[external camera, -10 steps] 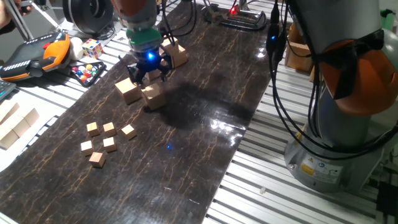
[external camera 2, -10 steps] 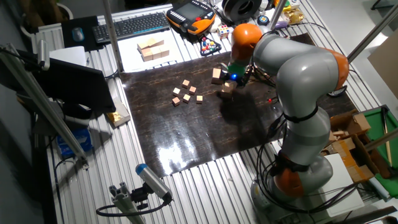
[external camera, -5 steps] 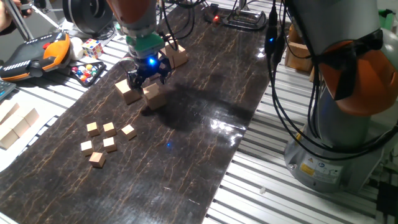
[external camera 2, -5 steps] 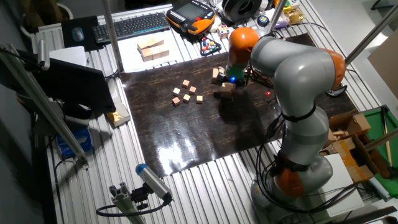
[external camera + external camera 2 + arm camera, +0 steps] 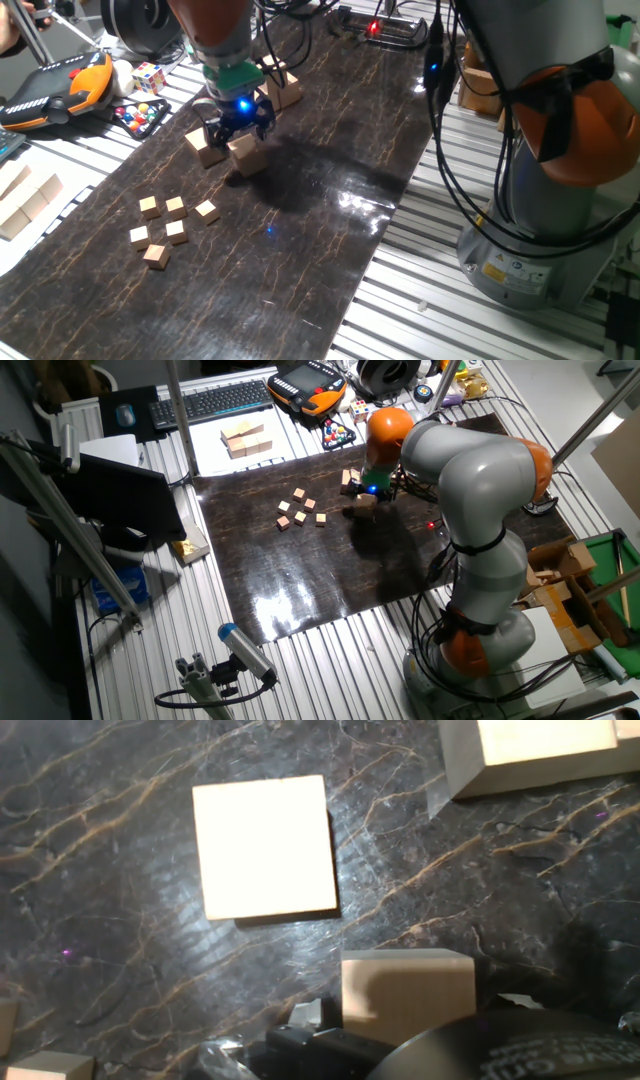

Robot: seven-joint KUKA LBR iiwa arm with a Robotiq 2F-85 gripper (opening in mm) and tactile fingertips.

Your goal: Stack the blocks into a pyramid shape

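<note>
The arm point(image 5: 470, 510) bends over the far side of the table point(image 5: 300, 200), whose dark marbled top fills part of both fixed views. Its pincer point(image 5: 238, 122), lit blue, hangs low above a cluster of blocks near the table's far left edge. Its fingers are spread wide; nothing shows between them.

Directly under the pincer sits one block point(image 5: 246, 153) on the table. Just beside it to the left lies a second block point(image 5: 206, 146), the two close but apart. A third block point(image 5: 287, 88) lies farther back, behind the pincer. In the hand view a brightly lit block point(image 5: 263, 846) lies flat on the marble, another block point(image 5: 530, 750) shows at the upper right corner, and one point(image 5: 406, 995) stands at the lower middle beside the dark pincer body.

Off the dark top, on the slatted surface at the left, more blocks point(image 5: 25, 205) lie together.

Nearer the front are six small cubes point(image 5: 170, 225), loosely grouped and apart from each other.
</note>
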